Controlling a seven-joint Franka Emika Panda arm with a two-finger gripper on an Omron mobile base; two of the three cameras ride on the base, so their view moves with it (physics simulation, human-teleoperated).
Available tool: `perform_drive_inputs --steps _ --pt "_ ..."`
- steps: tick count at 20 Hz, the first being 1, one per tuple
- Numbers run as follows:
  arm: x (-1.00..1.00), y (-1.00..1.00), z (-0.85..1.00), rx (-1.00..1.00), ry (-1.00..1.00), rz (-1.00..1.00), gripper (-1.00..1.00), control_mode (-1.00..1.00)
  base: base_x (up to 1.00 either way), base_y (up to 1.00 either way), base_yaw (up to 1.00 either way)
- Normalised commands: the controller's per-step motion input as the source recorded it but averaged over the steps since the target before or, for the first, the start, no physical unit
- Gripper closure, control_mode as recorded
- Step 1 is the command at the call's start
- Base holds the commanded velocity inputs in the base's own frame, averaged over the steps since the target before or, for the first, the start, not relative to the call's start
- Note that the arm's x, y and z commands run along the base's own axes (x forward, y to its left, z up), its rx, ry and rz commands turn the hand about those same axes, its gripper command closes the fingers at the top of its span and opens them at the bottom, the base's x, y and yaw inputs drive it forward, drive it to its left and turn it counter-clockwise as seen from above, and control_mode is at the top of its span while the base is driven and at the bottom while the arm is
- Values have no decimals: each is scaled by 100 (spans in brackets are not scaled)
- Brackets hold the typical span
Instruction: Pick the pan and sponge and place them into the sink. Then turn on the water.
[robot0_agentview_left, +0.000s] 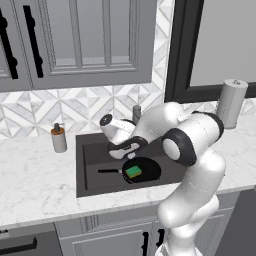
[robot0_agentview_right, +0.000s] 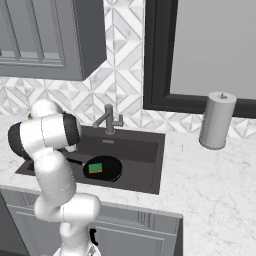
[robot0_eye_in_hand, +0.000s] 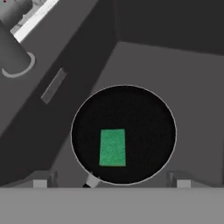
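With the sponge (robot0_eye_in_hand: 112, 147) lying in the pan (robot0_eye_in_hand: 144, 118) inside the sink (robot0_eye_in_hand: 192, 87), the wide-open, empty tool (robot0_eye_in_hand: 111, 183) should be raised clear toward the faucet (robot0_agentview_right: 108, 120) at upper left.

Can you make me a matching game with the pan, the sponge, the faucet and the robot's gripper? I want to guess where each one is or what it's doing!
Things:
1. pan
2. sponge
3. faucet
4. gripper

Descriptions:
A. lying inside the pan
B. open, above the pan
C. sitting on the sink floor
D. standing at the sink's back edge, no water running

Pairs: 1-C, 2-A, 3-D, 4-B
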Motion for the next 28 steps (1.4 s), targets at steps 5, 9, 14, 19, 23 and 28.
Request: perform_drive_inputs --steps 5,9,14,19,23,28 --pt "-59 -33 62 16 -17 -15 -100 -100 0 0 0" --pt "-53 -31 65 24 -6 -10 -100 -100 0 0 0" --pt "-44 -3 93 6 -6 0 -100 -100 0 0 0" --pt "-46 -1 100 0 -10 8 -100 -100 0 0 0" --pt "-30 -47 64 14 -5 5 -100 -100 0 0 0" --pt "-24 -70 38 29 -8 7 -100 -100 0 0 0"
